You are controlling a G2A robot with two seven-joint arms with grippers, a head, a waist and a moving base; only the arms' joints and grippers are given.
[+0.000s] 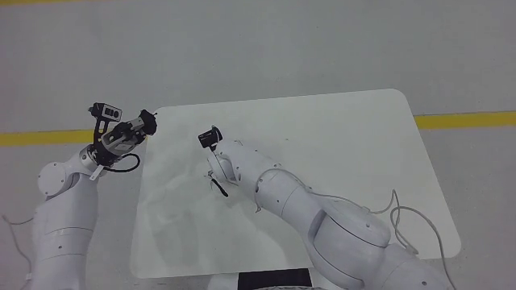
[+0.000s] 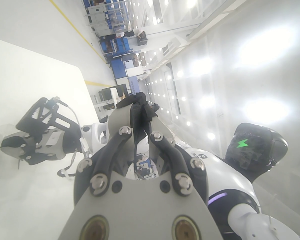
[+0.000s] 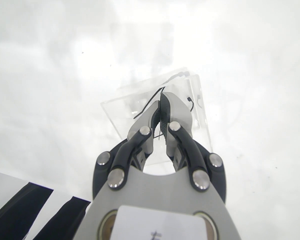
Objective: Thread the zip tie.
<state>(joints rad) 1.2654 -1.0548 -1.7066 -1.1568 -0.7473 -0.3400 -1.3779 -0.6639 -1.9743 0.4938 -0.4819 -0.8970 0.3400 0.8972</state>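
Black zip tie (image 3: pixel 150 101) clamped in right gripper (image 3: pixel 161 97) over clear block (image 3: pixel 115 112); left gripper (image 2: pixel 139 106) closed, apart.

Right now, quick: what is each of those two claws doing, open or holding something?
Left gripper: closed, nothing visible in its grip.
Right gripper: closed on the black zip tie.

A: "The zip tie (image 3: pixel 148 103) is hidden at its middle between the fingers (image 3: pixel 176 107) of the right gripper (image 3: pixel 160 99)."

B: "Those fingers also cover the near side of the clear block (image 3: pixel 198 116); in the top view the tie is too small to tell."
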